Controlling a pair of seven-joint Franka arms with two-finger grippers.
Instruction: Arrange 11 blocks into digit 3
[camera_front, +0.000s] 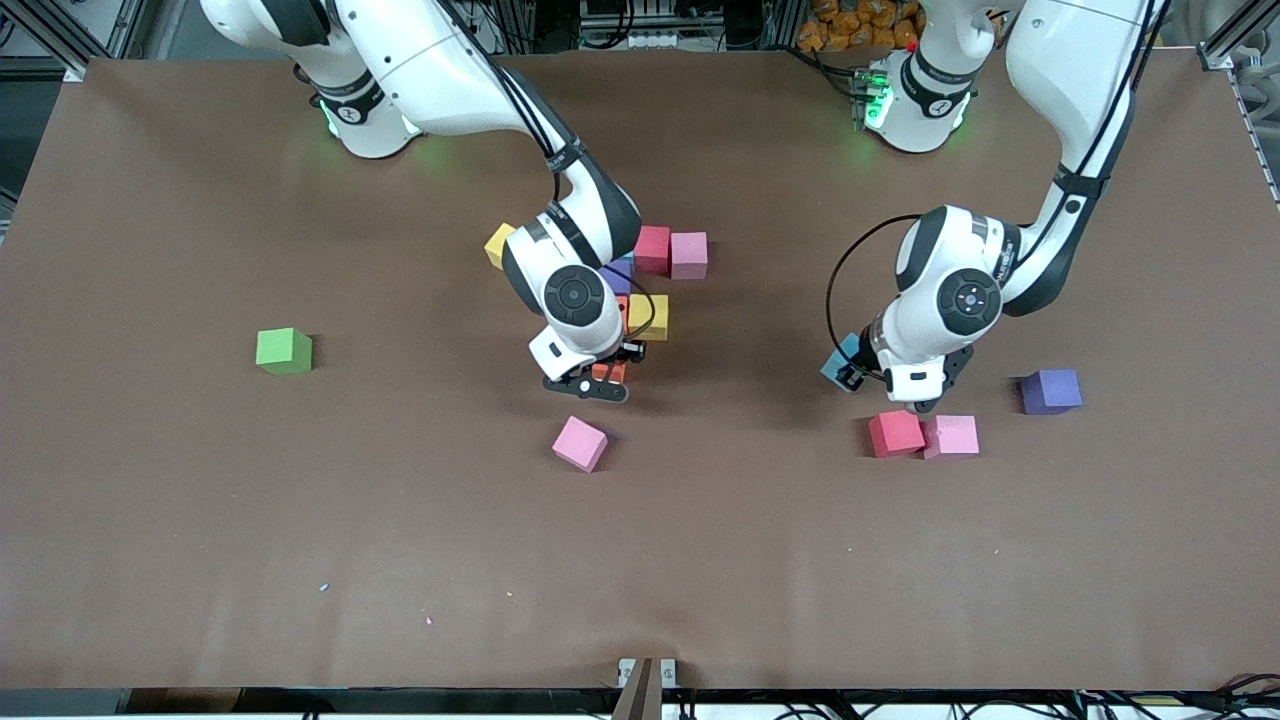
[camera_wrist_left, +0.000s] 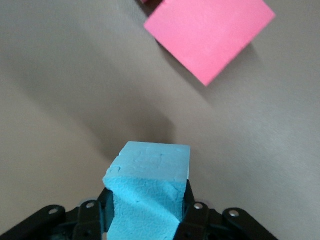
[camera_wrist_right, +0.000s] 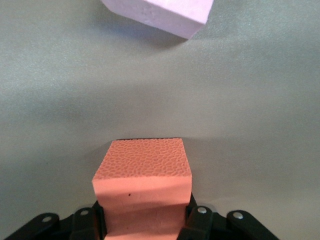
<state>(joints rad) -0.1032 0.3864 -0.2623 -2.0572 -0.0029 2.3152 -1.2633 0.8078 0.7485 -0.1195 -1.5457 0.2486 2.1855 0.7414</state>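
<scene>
Blocks lie in two groups: your cluster (camera_front: 650, 265) at mid-table, half hidden by the right arm, and a red block (camera_front: 895, 433) touching a pink block (camera_front: 951, 436) toward the left arm's end. Your right gripper (camera_front: 600, 380) pinches an orange block (camera_wrist_right: 142, 187) beside the cluster; your left gripper (camera_front: 880, 385) pinches a blue block (camera_wrist_left: 150, 192) above the table.

Small foam cubes; an orange cube (camera_wrist_right: 142, 187) is clamped in the right gripper (camera_front: 600, 380) at the near edge of the central cluster; there a yellow cube (camera_front: 497, 244), a red cube (camera_front: 652, 249) touching a pink cube (camera_front: 689, 254), a purple cube (camera_front: 617, 276) and another yellow cube (camera_front: 650, 316) show; a tilted pink cube (camera_front: 581, 443) lies alone nearer the camera; a light blue cube (camera_wrist_left: 150, 192) is gripped by the left gripper (camera_front: 860, 378); near it, nearer the camera, a red cube (camera_front: 895, 433) touches a pink cube (camera_front: 951, 436); a purple cube (camera_front: 1050, 391) lies toward the left arm's end.
</scene>
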